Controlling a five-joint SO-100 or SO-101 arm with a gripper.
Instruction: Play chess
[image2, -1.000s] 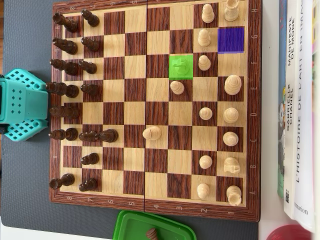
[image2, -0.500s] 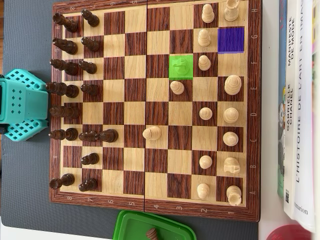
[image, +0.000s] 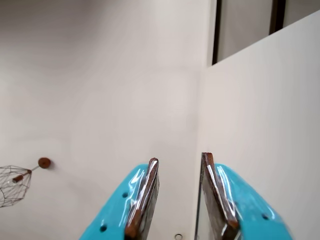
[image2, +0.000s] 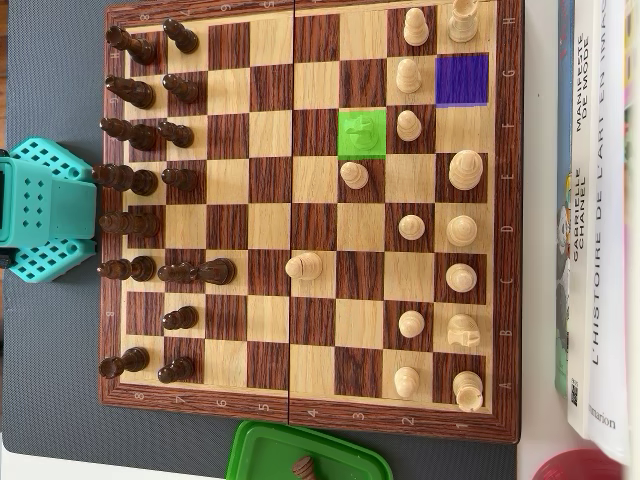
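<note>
In the wrist view I see the gripper (image: 180, 200) pointing up at a pale wall, with both teal fingers (image: 142, 200) rising from the bottom edge. The jaws stand spread apart with a clear gap between the brown-edged pads, and nothing sits between them. A wire-frame wall ornament (image: 15, 182) shows at the left edge of that view.

In the overhead view I see the chessboard (image2: 310, 420) lying on a dark grey mat (image2: 50, 380). The teal arm base (image2: 40, 210) sits just off the board's left edge, near its middle. The dark pieces (image2: 135, 180) stand in two columns along the left edge of the board; one dark piece (image2: 200, 270) stands upright, one square in from those columns, toward the lower left. The light pieces (image2: 460, 230) occupy the two columns along the right edge.

One light pawn (image2: 354, 175) stands further in, directly below a green-highlighted square (image2: 361, 134). A light piece (image2: 362, 130) is faintly visible inside that green patch. A purple-highlighted square (image2: 462, 79) near the board's top right corner carries no piece. One more light piece (image2: 304, 265) stands upright near the board's centre fold.

Below the board's bottom edge a green tray (image2: 260, 455) holds one dark piece (image2: 302, 467). Books (image2: 600, 200) lie beyond the right edge of the board.
</note>
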